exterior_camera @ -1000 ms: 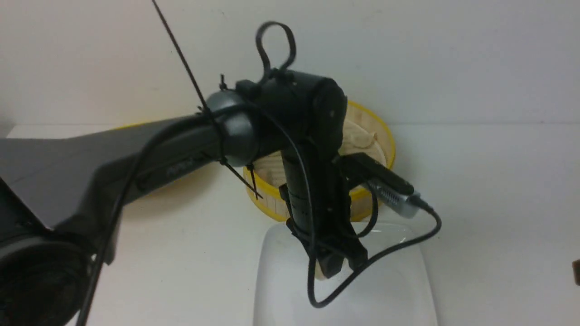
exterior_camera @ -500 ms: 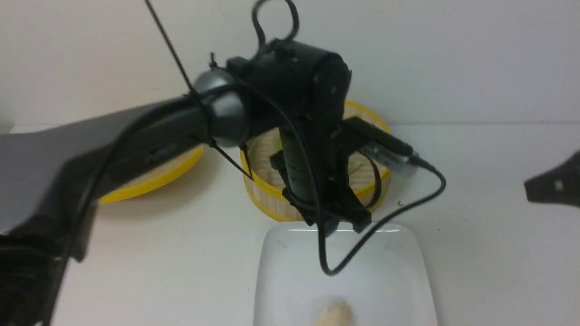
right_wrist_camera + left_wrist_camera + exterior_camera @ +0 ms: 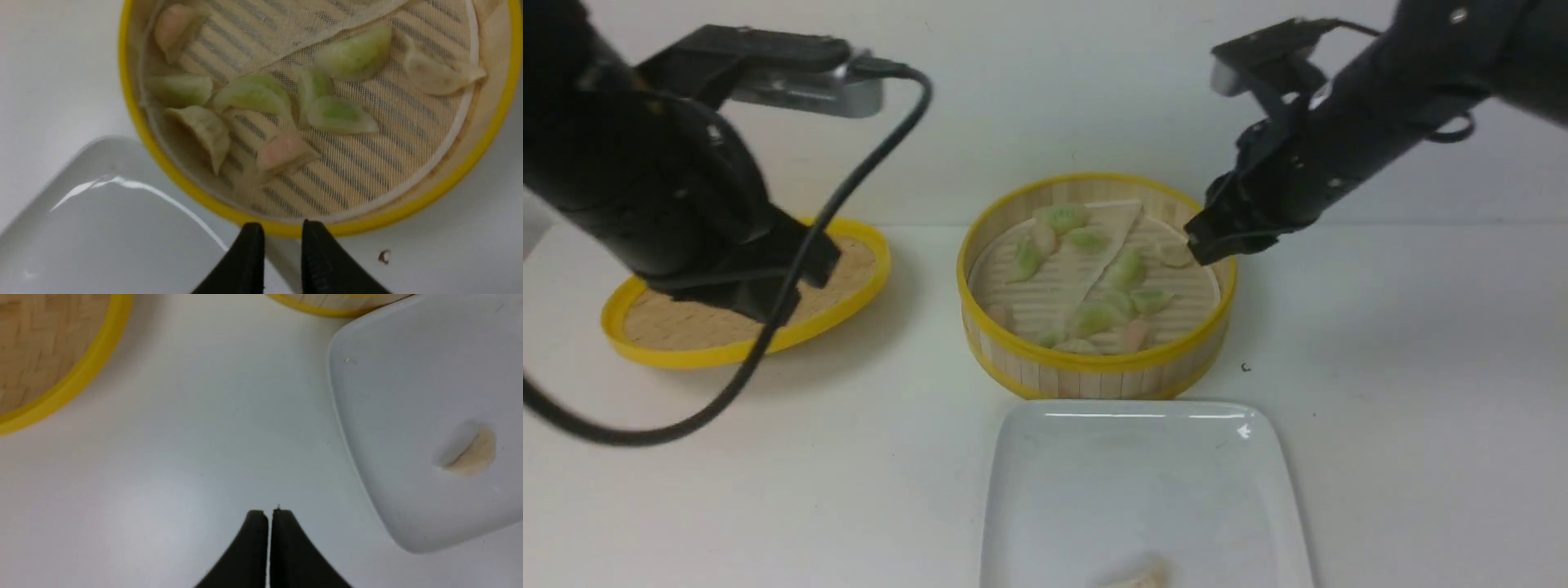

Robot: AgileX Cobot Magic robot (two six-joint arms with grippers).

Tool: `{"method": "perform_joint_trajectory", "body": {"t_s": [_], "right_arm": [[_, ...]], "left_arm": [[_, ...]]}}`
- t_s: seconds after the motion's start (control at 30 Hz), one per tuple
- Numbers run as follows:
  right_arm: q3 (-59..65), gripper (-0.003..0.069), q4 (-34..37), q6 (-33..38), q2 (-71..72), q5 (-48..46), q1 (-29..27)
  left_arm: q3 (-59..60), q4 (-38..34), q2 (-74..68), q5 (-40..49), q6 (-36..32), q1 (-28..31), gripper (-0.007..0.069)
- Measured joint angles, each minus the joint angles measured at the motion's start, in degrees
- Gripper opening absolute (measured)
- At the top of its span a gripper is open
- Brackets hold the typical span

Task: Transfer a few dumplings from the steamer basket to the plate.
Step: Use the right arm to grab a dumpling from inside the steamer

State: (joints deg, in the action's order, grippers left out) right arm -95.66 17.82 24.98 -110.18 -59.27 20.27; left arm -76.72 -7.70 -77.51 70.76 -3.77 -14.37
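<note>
The steamer basket (image 3: 1094, 371) stands mid-table and holds several dumplings (image 3: 1094, 314), green, whitish and pinkish; they also show in the right wrist view (image 3: 253, 96). The white plate (image 3: 1045, 490) lies in front of it, with one whitish dumpling (image 3: 1135, 580) well in from its near edge, which also shows in the left wrist view (image 3: 472, 451). My left gripper (image 3: 268, 512) is shut and empty, above bare table between the lid and the plate. My right gripper (image 3: 1205, 245) hangs at the basket's right rim, open and empty (image 3: 282, 226).
The shallow yellow-rimmed lid (image 3: 686, 351) lies to the left of the basket, partly behind my left arm. A pale liner sheet (image 3: 1094, 245) is folded over part of the basket floor. A small dark speck (image 3: 1245, 367) sits on the table right of the basket.
My left arm has swung from over the plate and basket away to the left, leaving a dumpling on the plate. My right arm has come in from the right to the basket's rim.
</note>
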Motion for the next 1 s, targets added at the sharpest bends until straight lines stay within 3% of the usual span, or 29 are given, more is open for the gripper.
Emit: {"method": "perform_joint_trajectory", "body": {"t_s": [0.1, 0.27, 0.47, 0.6, 0.77, 0.87, 1.0], "right_arm": [[-7.35, 0.0290, -2.16, -0.13, -9.32, 0.12, 1.20], [-14.27, 0.0431, -5.81, -0.38, -18.82, 0.29, 2.56], [-16.77, 0.0465, -7.60, -2.59, -21.87, 4.37, 2.77], [-17.08, 0.0442, -9.34, -5.32, -23.24, 5.72, 2.77], [-17.27, 0.0363, -9.48, -6.32, -23.48, 5.27, 3.03], [-17.72, 0.0213, -9.76, -6.61, -23.62, 2.44, 3.06], [-20.09, 0.0158, -10.41, -7.65, -24.03, -0.90, 3.06]], "left_arm": [[3.92, 0.00, 5.34, 0.37, -0.29, 1.79, -0.0006], [6.21, -0.12, 10.49, 0.94, -0.68, 1.91, -0.0006], [6.40, 0.15, 13.64, 1.00, -0.76, 1.91, -0.0006], [6.40, 1.18, 14.78, 1.00, -0.82, 1.91, -0.0006], [6.40, 1.28, 15.34, 1.05, -0.82, 1.95, -0.0006], [6.40, 1.28, 15.33, 1.05, -0.82, 1.95, -0.0006], [6.40, 1.28, 15.33, 1.05, -0.82, 1.95, -0.0006]]}}
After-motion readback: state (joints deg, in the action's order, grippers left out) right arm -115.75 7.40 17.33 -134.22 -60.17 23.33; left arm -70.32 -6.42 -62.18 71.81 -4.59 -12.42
